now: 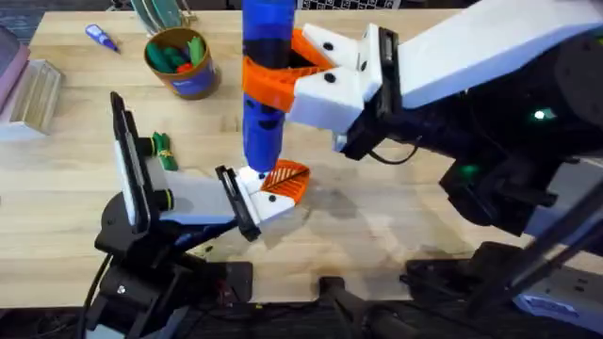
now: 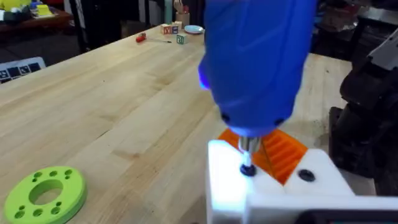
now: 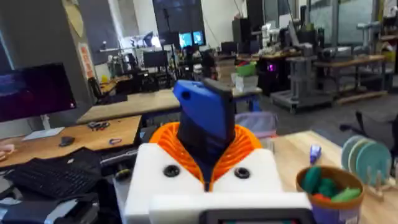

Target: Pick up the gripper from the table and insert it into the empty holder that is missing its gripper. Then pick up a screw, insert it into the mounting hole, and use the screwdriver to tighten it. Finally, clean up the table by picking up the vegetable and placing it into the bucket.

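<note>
Light wooden table (image 1: 396,226), visible grain. On it: orange-brown bucket (image 1: 182,62) w/ blue band, far left-centre, green + red toy veg inside. Small blue-purple marker (image 1: 101,37) near far-left corner. Dark green vegetable (image 1: 164,151) lying left of centre, by the black stand. In left wrist view: lime-green disc (image 2: 45,193) w/ holes flat on the wood; letter blocks (image 2: 173,31) at far edge.

Even bright indoor light, soft shadows on the surface (image 1: 396,217), screwdriver (image 2: 258,62) blurred close to the left wrist lens, glare on the white holder (image 2: 227,180), background room soft.
</note>
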`<state>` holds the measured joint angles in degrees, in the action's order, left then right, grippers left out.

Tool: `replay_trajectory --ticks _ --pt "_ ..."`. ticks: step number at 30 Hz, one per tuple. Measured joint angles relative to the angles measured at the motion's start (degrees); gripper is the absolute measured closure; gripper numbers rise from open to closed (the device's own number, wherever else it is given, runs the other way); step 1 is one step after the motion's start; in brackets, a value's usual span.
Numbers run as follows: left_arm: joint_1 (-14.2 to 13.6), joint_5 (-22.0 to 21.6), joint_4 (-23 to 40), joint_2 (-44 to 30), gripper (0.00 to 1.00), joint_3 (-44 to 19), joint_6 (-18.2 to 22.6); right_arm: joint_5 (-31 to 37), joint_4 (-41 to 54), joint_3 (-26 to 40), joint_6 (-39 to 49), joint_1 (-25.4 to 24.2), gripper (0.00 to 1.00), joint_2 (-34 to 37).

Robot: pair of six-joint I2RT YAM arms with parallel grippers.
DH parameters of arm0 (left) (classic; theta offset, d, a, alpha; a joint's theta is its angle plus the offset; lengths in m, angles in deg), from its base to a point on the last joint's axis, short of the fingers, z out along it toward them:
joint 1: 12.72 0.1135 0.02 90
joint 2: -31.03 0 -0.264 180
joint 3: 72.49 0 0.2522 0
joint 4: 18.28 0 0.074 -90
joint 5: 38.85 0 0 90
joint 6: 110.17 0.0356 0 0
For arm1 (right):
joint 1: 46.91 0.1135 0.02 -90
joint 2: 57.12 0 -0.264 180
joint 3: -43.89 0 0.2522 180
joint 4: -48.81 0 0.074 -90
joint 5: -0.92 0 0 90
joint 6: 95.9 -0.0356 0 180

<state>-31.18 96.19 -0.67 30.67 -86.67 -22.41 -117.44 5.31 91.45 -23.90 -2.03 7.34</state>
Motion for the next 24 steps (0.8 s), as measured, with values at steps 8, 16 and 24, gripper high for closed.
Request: replay_trajectory --ticks 8,16,24 --pt "0.0 0.0 -0.01 0.0 0.994 0.0 0.0 0.0 -10.79 0.0 -0.01 -0.77 0.979 0.21" --pt "0.0 -0.01 -0.01 0.0 0.994 0.0 0.0 4.15 -0.08 0.12 8.25 -8.31 0.979 0.21" --pt "0.0 0.0 -0.01 0.0 0.994 0.0 0.0 10.05 26.93 4.1 30.41 -18.96 0.979 1.92"
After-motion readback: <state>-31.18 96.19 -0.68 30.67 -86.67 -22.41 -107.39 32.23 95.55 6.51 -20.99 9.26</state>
